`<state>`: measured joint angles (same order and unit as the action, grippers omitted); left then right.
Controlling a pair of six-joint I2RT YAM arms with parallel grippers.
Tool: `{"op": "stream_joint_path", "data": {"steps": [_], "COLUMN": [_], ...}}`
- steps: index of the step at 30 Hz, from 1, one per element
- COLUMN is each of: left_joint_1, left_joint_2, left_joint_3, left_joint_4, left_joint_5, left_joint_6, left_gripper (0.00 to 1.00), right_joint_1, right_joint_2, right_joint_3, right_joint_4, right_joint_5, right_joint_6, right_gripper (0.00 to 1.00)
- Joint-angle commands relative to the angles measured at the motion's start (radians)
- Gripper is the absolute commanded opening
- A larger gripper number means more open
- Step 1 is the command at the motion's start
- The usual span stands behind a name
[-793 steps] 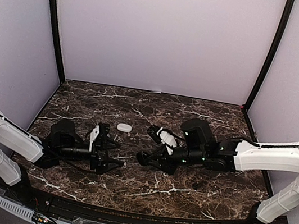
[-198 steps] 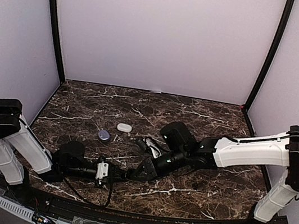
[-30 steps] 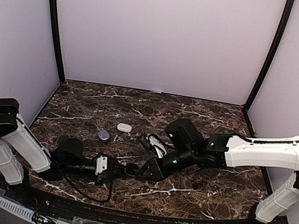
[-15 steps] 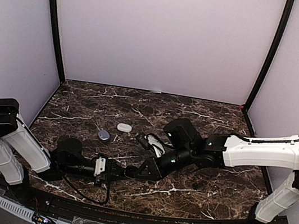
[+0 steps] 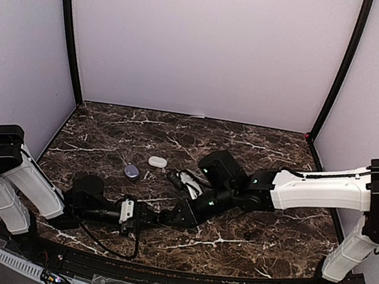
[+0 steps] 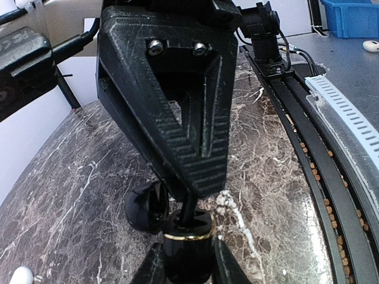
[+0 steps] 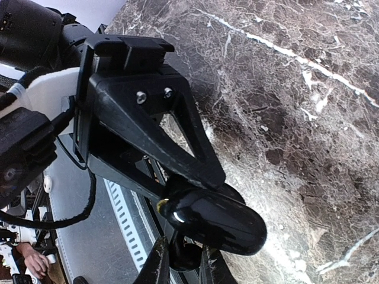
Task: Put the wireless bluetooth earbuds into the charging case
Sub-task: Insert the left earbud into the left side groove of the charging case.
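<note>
Left wrist view: the left hand [image 6: 188,263] is closed narrowly on the dark charging case [image 6: 188,245], whose gold rim shows at the bottom middle of the frame. In the right wrist view the right hand [image 7: 185,267], at the bottom middle, pinches a small dark thing, probably 1 dark earbud [image 7: 185,253], held against the case just under its rim; the view there is too dark to be sure. I judge the insertion is under way but not finished: this bud must be seated and released. In the top view 2 other cases, a white case [image 5: 157,161] and a purple-grey case [image 5: 131,171], lie on the bench [image 5: 260,153] left of the middle, apart from both hands.
</note>
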<state>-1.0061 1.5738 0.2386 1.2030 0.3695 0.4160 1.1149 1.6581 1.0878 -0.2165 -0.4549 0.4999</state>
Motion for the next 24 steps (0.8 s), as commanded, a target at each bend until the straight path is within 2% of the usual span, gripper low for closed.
{"op": "stream_joint_path", "data": {"steps": [1, 24], "left_joint_1": [0.003, 0.003], "left_joint_2": [-0.022, -0.025], "left_joint_3": [-0.004, 0.013], "left_joint_4": [0.019, -0.018], "left_joint_5": [0.014, 0.012], "left_joint_6": [0.006, -0.011], "left_gripper": [0.08, 0.08], "right_joint_1": [0.0, 0.011], "right_joint_2": [0.017, 0.052], "right_joint_3": [0.034, 0.101], "right_joint_4": [0.048, 0.003], "right_joint_5": [-0.02, 0.0], "right_joint_6": [0.014, 0.005], "right_gripper": [0.06, 0.07]}}
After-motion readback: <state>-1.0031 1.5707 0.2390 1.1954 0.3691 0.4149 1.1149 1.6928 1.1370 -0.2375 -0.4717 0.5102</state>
